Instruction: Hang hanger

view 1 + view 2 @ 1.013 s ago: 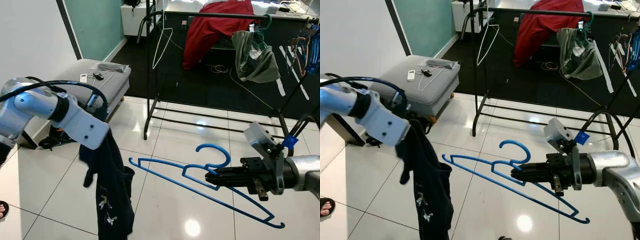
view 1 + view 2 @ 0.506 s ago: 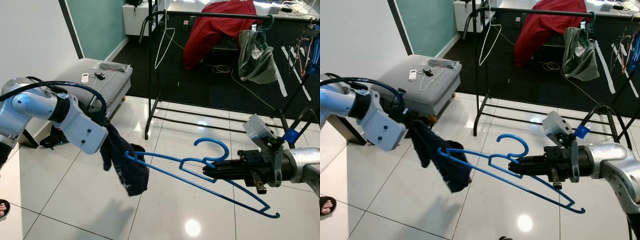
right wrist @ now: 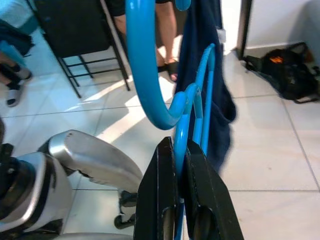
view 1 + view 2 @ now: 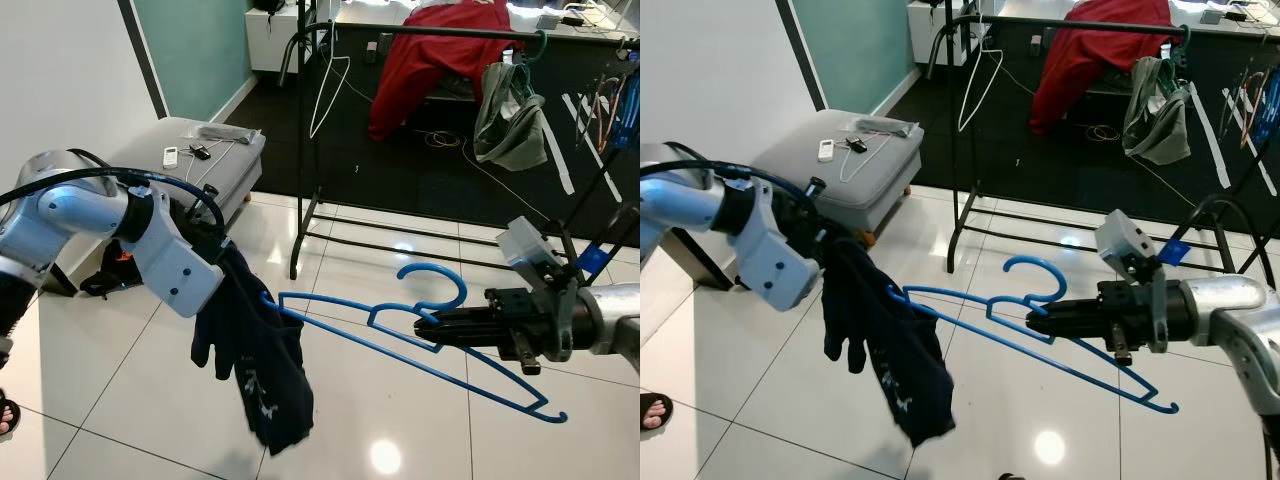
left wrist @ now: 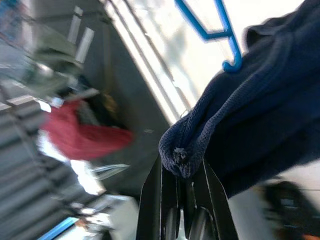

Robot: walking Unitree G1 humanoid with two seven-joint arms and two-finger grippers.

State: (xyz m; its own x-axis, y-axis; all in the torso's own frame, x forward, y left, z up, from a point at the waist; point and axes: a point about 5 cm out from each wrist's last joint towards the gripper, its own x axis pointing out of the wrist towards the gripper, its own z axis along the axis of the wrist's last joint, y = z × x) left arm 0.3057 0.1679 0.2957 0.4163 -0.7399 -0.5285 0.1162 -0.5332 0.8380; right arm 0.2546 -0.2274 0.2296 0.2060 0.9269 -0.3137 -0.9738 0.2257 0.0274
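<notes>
While the blue hanger (image 4: 400, 335) is pinched by the right gripper (image 4: 422, 333), a dark garment (image 4: 250, 365) is clamped in the left gripper (image 5: 182, 172) fingers.

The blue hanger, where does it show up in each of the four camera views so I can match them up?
Left eye view: blue hanger lies lower centre, held by the right gripper.
Right eye view: lower centre, again.
Left wrist view: one hooked end near the top edge.
Right wrist view: its hook curves above the fingers.
Shared landmark: the dark garment at its far end.
</notes>
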